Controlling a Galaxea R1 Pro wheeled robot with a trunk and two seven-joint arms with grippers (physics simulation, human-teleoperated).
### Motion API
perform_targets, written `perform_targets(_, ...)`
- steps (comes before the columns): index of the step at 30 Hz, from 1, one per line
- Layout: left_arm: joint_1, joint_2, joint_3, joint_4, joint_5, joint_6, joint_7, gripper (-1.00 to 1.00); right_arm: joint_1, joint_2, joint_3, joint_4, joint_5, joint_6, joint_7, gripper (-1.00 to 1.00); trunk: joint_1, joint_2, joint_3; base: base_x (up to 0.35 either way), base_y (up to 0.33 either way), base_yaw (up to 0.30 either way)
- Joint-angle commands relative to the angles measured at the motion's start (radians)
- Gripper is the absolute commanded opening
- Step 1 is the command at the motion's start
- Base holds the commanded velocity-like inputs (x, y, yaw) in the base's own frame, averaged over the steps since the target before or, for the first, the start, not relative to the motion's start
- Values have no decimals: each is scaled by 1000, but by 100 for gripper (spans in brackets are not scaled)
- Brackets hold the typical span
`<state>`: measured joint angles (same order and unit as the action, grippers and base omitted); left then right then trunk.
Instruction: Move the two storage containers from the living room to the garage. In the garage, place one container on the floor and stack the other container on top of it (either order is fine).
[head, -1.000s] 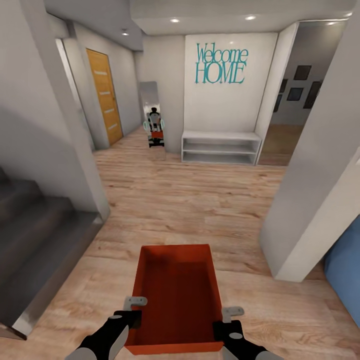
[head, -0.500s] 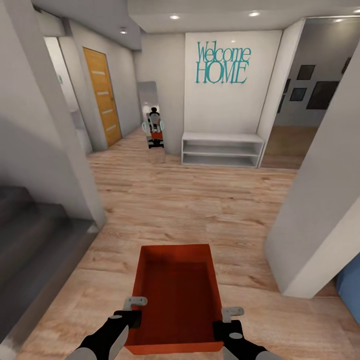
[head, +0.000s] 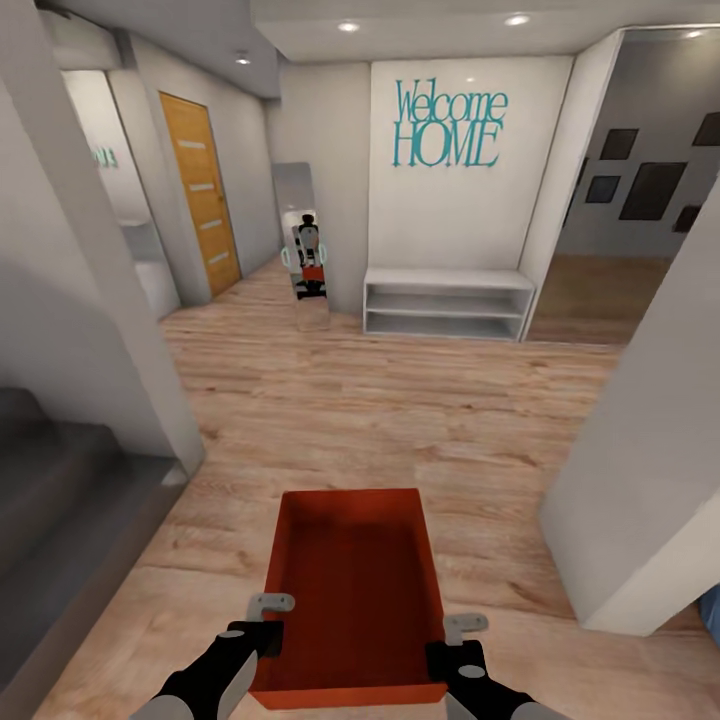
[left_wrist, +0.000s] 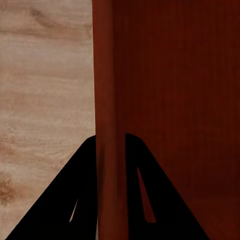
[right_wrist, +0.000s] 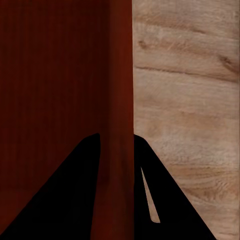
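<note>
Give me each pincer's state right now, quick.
Left pincer: shut on the storage container, clamping its side wall.
Right pincer: shut on the opposite wall.

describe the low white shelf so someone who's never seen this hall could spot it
Find the teal Welcome HOME lettering on the far wall. Directly beneath it, on the wood floor, sits the shelf: a long, low white unit with open tiers. The mirror to its left is tall and narrow instead.
</note>
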<state>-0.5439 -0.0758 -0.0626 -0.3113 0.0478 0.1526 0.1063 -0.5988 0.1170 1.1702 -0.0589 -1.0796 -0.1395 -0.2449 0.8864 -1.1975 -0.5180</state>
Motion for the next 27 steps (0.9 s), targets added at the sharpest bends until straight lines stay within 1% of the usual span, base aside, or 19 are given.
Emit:
perform_targets(1, 0, 11, 7, 2, -3, 7, 9, -100, -1, -25, 0, 7, -2, -26, -5, -100, 1, 0, -1, 324, 0, 0)
perform_targets(27, 0, 11, 7, 3, -2, 7, 9, -100, -1, -25, -1, 7, -2, -26, -5, -100, 1, 0, -1, 324, 0, 0)
